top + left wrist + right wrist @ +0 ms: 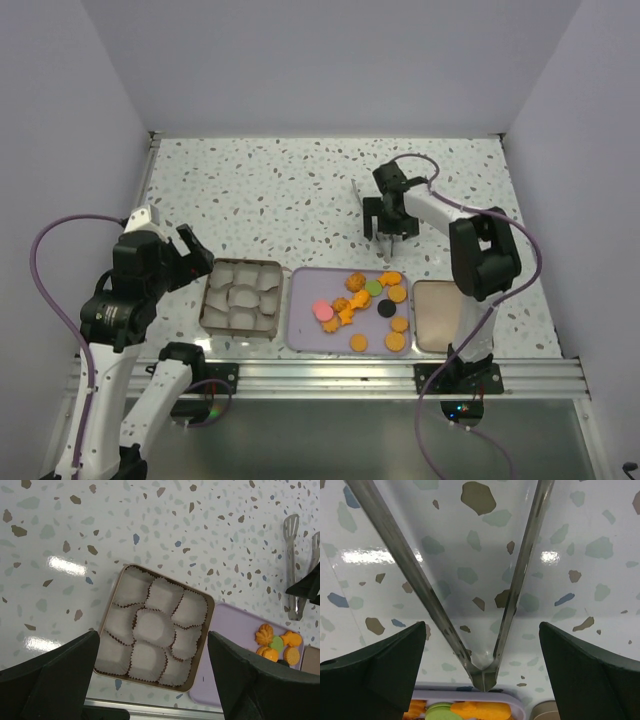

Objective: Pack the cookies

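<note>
Nearest row, left to right: box [206, 300] of paper cups [240, 295], purple tray [303, 300], tan tray [435, 315]. All the cookies [360, 300] sat loose on the purple tray, and none were in the cups yet, so packing looked unstarted.

Left gripper [197, 255] hovered just left of the box, fingers spread wide and holding nothing.

Just beyond the purple tray's far edge lay the tongs [292, 555], with the right gripper [385, 228] directly over them. Its fingers were spread too, straddling both arms and closed on neither.

The key relation: the tongs' long axis ran near–far, with the hinge at the tray edge and the heads pointing away. The right fingers sat either side of the V close to the hinge, so we judged a plain squeeze would take them. The cookies lay on the near side of that gripper. The right arm was nearer to both tongs and cookies, the left arm nearer to the box.

View differences:
- The right wrist view showed the V, the hinge and the gap to each finger. The overhead view hid most of that under the gripper.
- The left wrist view showed both tong heads, all nine cups empty, and only a corner of the cookie pile.
- Only the overhead view showed the full cookie spread and the whole tan tray.
</note>
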Motion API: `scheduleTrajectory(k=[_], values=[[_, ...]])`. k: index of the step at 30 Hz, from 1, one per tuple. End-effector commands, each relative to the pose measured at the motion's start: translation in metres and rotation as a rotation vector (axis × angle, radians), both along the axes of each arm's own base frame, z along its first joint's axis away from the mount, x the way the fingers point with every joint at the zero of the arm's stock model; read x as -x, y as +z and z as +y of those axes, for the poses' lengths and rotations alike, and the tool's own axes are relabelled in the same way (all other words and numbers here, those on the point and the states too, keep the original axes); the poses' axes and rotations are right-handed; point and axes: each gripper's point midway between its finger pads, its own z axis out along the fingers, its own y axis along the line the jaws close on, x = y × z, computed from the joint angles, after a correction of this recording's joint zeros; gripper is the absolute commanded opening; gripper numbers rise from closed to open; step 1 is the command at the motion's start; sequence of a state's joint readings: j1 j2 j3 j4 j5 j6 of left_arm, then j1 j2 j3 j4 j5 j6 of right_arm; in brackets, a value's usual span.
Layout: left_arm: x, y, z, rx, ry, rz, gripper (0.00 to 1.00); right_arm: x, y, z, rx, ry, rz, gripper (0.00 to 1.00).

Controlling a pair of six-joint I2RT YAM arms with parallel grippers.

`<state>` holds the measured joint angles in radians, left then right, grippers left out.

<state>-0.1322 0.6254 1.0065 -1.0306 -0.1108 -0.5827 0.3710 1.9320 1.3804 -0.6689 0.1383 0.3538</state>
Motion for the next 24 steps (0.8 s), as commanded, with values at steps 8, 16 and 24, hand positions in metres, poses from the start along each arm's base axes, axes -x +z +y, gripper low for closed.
scheduleTrajectory(k=[8, 16, 24], values=[[-0.004, 0.001, -0.004, -0.003, -0.028, 0.007, 0.93, -0.027, -0.015, 0.009, -0.011, -0.009, -0.042, 0.83], [-0.011, -0.005, -0.008, 0.015, -0.037, 0.011, 0.92, -0.025, -0.017, 0.010, -0.010, -0.009, -0.030, 0.40], [-0.027, 0.003, -0.012, 0.017, -0.050, -0.015, 0.92, -0.036, 0.060, 0.017, -0.051, 0.039, -0.120, 0.33]])
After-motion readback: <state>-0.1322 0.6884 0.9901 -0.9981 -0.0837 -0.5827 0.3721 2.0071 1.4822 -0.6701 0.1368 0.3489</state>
